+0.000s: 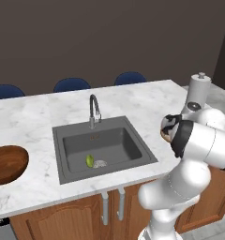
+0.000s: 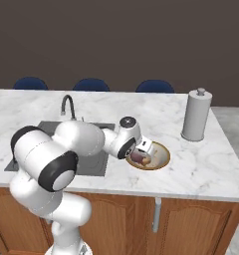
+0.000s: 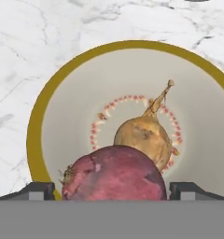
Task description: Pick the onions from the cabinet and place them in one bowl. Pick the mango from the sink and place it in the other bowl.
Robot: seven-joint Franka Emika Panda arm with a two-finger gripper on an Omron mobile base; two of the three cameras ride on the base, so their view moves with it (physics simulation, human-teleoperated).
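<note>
Between the fingertips (image 3: 185, 189) of the gripper (image 3: 115, 191) the reddish-purple onion (image 3: 115, 175) is seen; whether it is clamped or already let go cannot be told. It lies directly over the light tan bowl (image 3: 39, 121), beside the tan onion (image 3: 144, 135), whose stem is pointed away from the fingers. The mango (image 1: 89, 161) is found in the sink (image 1: 128, 140), well to the left of the gripper, and the dark wooden bowl (image 1: 9, 161) farther left. No writing is legible.
</note>
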